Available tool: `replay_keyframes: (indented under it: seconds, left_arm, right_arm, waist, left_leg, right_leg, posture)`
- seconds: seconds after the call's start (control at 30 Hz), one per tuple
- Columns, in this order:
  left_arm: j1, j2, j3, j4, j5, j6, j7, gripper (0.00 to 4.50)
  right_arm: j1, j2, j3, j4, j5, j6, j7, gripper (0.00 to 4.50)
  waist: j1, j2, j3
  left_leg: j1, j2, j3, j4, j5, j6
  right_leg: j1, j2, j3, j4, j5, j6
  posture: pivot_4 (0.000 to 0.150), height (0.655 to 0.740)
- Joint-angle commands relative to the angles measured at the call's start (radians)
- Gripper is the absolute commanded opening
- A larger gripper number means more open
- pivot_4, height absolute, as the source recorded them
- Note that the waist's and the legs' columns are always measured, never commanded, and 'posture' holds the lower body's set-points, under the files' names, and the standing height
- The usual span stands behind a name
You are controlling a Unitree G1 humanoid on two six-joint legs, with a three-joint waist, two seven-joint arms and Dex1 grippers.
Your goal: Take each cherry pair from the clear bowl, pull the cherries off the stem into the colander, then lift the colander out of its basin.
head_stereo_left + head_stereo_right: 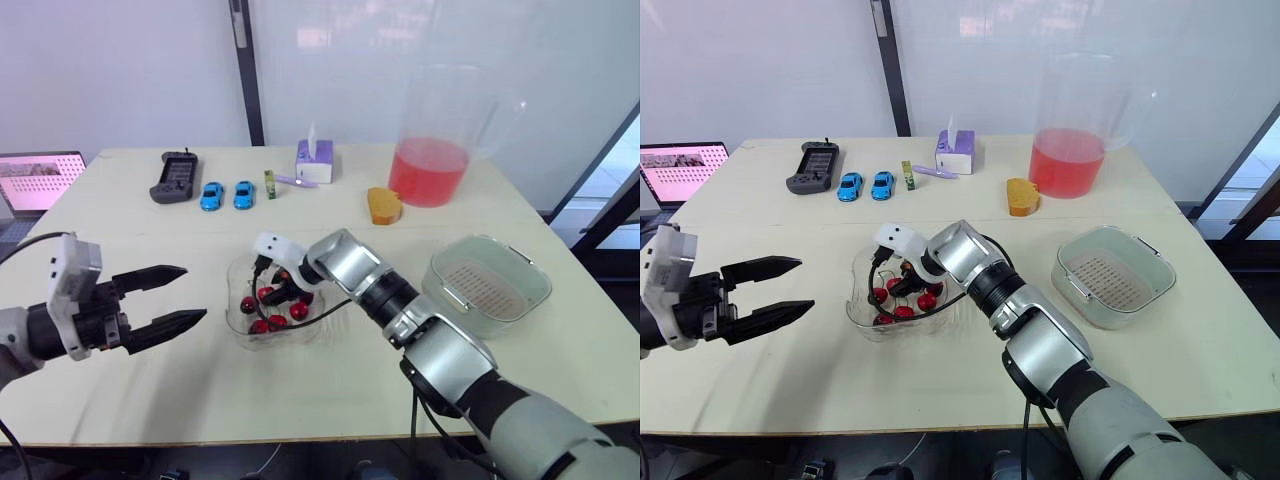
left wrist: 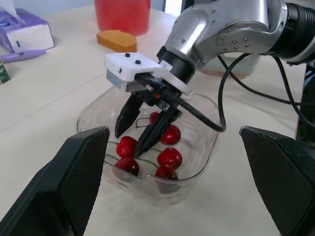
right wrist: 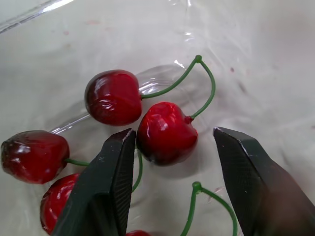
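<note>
Your right hand (image 2: 129, 144) is down in the clear bowl (image 1: 858, 305), centre frame.
Its fingers sit part-open, straddling one cherry (image 3: 166, 133). The left hand (image 1: 195, 293) is spread wide at frame left.

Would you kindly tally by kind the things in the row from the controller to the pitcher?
Controller: 1
Toy cars: 2
Green box: 1
Purple stick: 1
Tissue box: 1
Sponge: 1
Pitcher: 1
Total: 8

The right gripper (image 2: 129, 143) partly hides at least 2 cherries.
</note>
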Motion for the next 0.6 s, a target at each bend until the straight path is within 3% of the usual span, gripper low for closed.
replay_keyframes:
  seconds: [0.03,0.27,0.37,0.43,0.47,0.6]
  left_arm:
    - [-0.002,0.001,0.01,-0.026,-0.019,-0.003,0.008,4.5]
    - [0.001,0.001,0.016,-0.032,-0.026,-0.001,0.014,4.5]
    - [0.0,0.0,0.018,-0.032,-0.029,-0.001,0.016,4.5]
    - [0.0,0.0,0.017,-0.031,-0.03,-0.003,0.017,4.5]
    - [-0.001,0.0,0.015,-0.029,-0.031,-0.004,0.018,4.5]
    - [-0.004,0.0,0.01,-0.023,-0.032,-0.009,0.02,4.5]
  right_arm:
    - [-0.024,0.017,-0.017,0.041,-0.018,-0.043,-0.021,2.6]
    - [-0.025,0.026,-0.019,0.071,-0.025,-0.062,-0.018,2.6]
    - [-0.038,0.025,-0.029,0.072,-0.02,-0.064,-0.013,1.82]
    - [-0.045,0.025,-0.036,0.077,-0.02,-0.07,-0.012,0.93]
    - [-0.049,0.025,-0.041,0.08,-0.018,-0.071,-0.01,0.71]
    - [-0.074,0.02,-0.06,0.079,-0.007,-0.057,0.005,0.57]
  waist:
    - [-0.001,0.0,0.0]
    - [0.0,0.0,0.0]
    - [0.0,0.0,0.0]
    - [0.0,0.0,0.0]
    - [0.001,0.0,0.0]
    - [0.002,0.0,0.0]
  left_leg:
    - [0.0,0.0,0.0,0.0,0.0,0.0]
    - [0.002,0.0,0.0,0.0,0.0,-0.001]
    - [0.002,0.0,0.0,0.0,0.001,-0.001]
    - [0.002,0.0,0.0,0.0,0.001,-0.001]
    - [0.002,0.0,0.0,0.0,0.001,-0.001]
    - [0.002,0.0,0.0,0.0,0.001,-0.001]
  right_leg:
    - [0.0,0.0,0.0,0.0,0.0,0.0]
    - [0.002,0.0,0.0,0.0,0.0,0.0]
    - [0.002,0.0,0.0,0.0,0.0,0.0]
    - [0.002,0.0,0.0,0.0,0.0,0.0]
    - [0.002,0.0,0.0,0.0,0.0,0.0]
    - [0.002,0.0,0.0,0.0,0.0,0.0]
  posture:
    - [0.15,0.74]
    - [0.15,0.74]
    - [0.15,0.74]
    - [0.15,0.74]
    - [0.15,0.74]
    - [0.15,0.74]
